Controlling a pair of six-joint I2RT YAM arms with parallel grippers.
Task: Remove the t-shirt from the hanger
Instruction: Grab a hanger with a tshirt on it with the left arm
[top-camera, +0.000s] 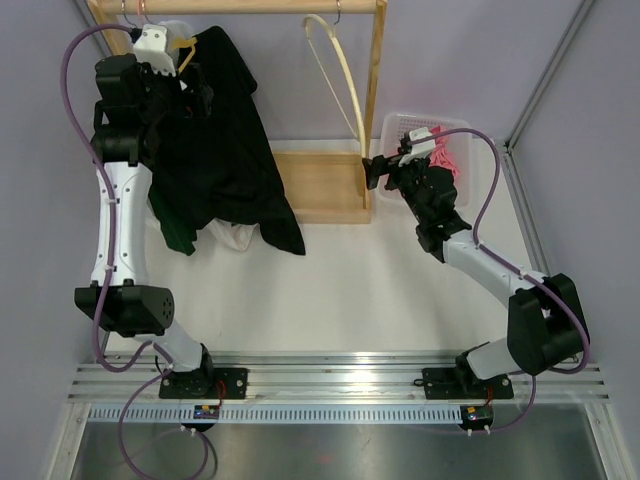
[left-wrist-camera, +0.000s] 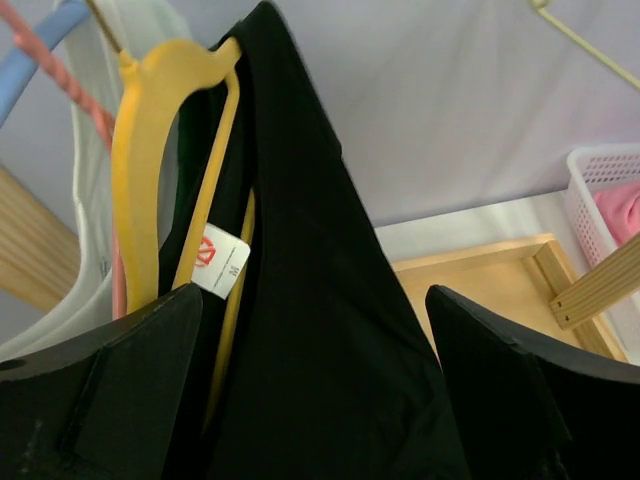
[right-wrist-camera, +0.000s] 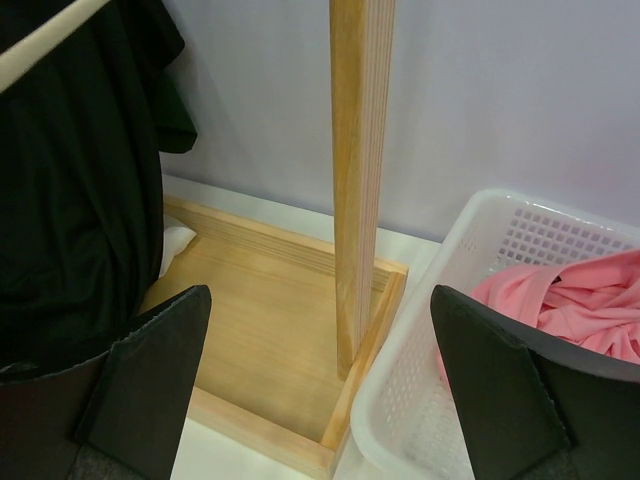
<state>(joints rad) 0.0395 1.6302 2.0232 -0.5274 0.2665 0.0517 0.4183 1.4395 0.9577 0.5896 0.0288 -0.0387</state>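
Observation:
A black t-shirt hangs on a yellow hanger at the left end of the wooden rack's rail. My left gripper is raised at the shirt's collar. In the left wrist view it is open, with the shirt's shoulder cloth between the jaws. The yellow hanger and a white size label sit just left of it. My right gripper is open and empty beside the rack's right post. The shirt's hem shows at the left of the right wrist view.
An empty cream hanger hangs on the rail's right part. The rack's wooden base tray lies below. A white basket with pink cloth stands right of the post. Blue and pink hangers and a white garment hang left of the yellow one.

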